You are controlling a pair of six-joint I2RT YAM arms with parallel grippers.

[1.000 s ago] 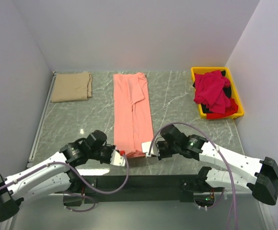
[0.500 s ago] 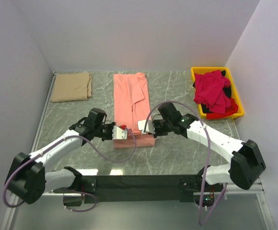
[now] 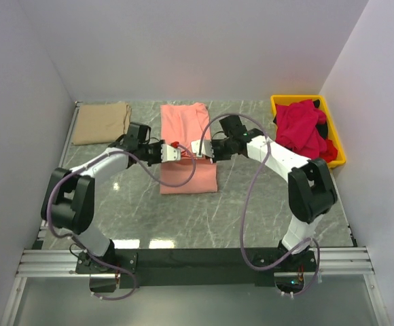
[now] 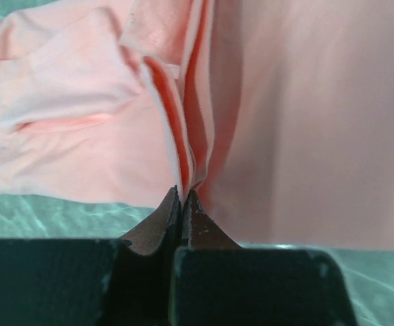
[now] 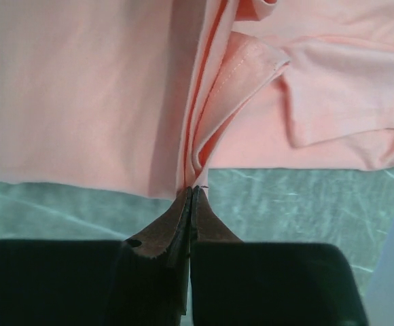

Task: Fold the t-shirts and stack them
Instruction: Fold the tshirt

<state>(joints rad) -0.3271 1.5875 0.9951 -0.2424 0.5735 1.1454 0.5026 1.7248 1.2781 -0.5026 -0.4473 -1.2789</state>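
Claws (image 3: 176,153) (image 3: 196,148) pinching salmon tee (image 3: 185,122), yellow bin (image 3: 289,98) apart

The white left arm (image 3: 102,166) and the white right arm (image 3: 278,157) stretch far forward, elbows bowed outward and wrists turned in to face each other. The left black two-finger claw (image 3: 172,151) and the right black two-finger claw (image 3: 198,147) sit near each other. Each has its fingers pressed tight on a fold of the salmon-pink cloth t-shirt (image 3: 187,176).
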